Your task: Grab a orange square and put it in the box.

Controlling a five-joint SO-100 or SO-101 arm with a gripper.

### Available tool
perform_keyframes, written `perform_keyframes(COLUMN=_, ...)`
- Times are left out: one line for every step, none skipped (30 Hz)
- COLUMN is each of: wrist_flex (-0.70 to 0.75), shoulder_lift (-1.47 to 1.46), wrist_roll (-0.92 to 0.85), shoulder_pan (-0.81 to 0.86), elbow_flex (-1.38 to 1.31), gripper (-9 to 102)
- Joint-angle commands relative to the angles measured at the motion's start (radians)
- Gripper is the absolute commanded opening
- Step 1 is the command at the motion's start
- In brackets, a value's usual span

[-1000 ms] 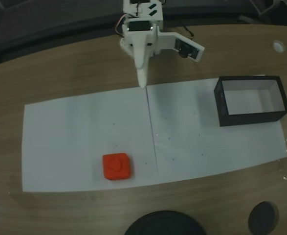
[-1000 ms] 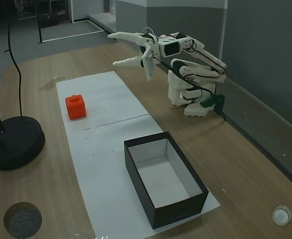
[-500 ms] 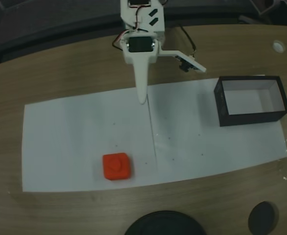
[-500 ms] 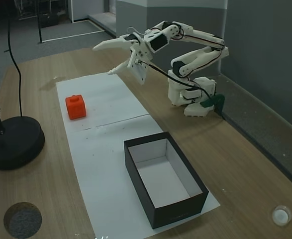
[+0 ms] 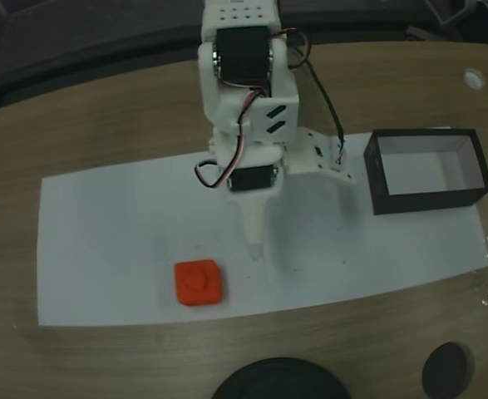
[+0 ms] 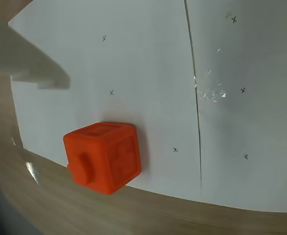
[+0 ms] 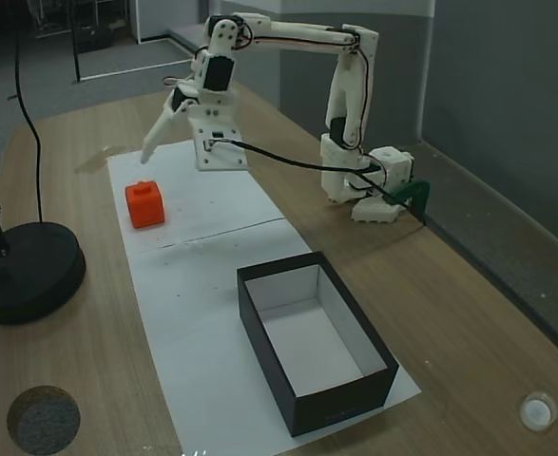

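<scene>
near the paper's (image 5: 102, 216) front edge sits the orange square (image 5: 199, 283), untouched; gripper (image 7: 169, 142) hangs above w/ fingers spread, holding nothing; box (image 7: 317, 394) well apart.

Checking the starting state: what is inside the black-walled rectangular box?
The black-walled rectangular box holds nothing on its visible white floor. Its near wall hides a strip of that floor. The small orange-red plastic block sits apart on the white paper.

The orange square (image 5: 199, 283) sits on white paper, its round stud facing up. The box (image 5: 427, 171), black-walled and white inside, stands open well apart from it.
</scene>
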Motion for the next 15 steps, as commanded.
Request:
perform_keyframes(wrist_flex=0.008, shoulder_lift=-0.041, wrist_roll=-0.009, shoulder_pan=0.064, elbow_flex=-0.15, gripper=35)
perform_keyframes(wrist_flex=0.008, shoulder_lift=-0.06, wrist_roll=-0.02, shoulder_pan=0.081, elbow_flex=-0.158, gripper=35)
perform_keyframes(wrist_flex=0.003, shoulder_lift=-0.08, wrist_roll=-0.043, shoulder_pan=0.092, elbow_flex=-0.16, gripper=34)
perform_keyframes(wrist_flex=0.002, shoulder_lift=-0.1, wrist_roll=-0.061, shoulder_pan=0.1, elbow_flex=-0.164, gripper=34)
perform_keyframes(wrist_flex=-0.002, shoulder_lift=-0.12, wrist_roll=-0.072, shoulder_pan=0.109, elbow_flex=-0.167, gripper=34)
perform_keyframes(wrist_flex=-0.005, shoulder_lift=-0.135, wrist_roll=-0.083, shoulder_pan=0.118, elbow_flex=-0.169, gripper=34)
perform_keyframes(wrist_flex=-0.008, shoulder_lift=-0.15, wrist_roll=-0.086, shoulder_pan=0.124, elbow_flex=-0.172, gripper=34)
perform_keyframes(wrist_flex=-0.008, shoulder_lift=-0.167, wrist_roll=-0.086, shoulder_pan=0.127, elbow_flex=-0.181, gripper=34)
perform_keyframes(wrist_flex=-0.008, shoulder_lift=-0.183, wrist_roll=-0.086, shoulder_pan=0.13, elbow_flex=-0.186, gripper=34)
perform_keyframes(wrist_flex=-0.008, shoulder_lift=-0.201, wrist_roll=-0.086, shoulder_pan=0.13, elbow_flex=-0.189, gripper=34)
perform_keyframes(wrist_flex=-0.017, shoulder_lift=-0.221, wrist_roll=-0.086, shoulder_pan=0.13, elbow_flex=-0.189, gripper=34)
perform_keyframes(wrist_flex=-0.021, shoulder_lift=-0.238, wrist_roll=-0.086, shoulder_pan=0.127, elbow_flex=-0.19, gripper=34)
perform_keyframes(wrist_flex=-0.028, shoulder_lift=-0.249, wrist_roll=-0.086, shoulder_pan=0.124, elbow_flex=-0.192, gripper=34)
perform_keyframes(wrist_flex=-0.032, shoulder_lift=-0.258, wrist_roll=-0.086, shoulder_pan=0.12, elbow_flex=-0.192, gripper=34)
perform_keyframes(wrist_flex=-0.035, shoulder_lift=-0.268, wrist_roll=-0.086, shoulder_pan=0.118, elbow_flex=-0.192, gripper=34)
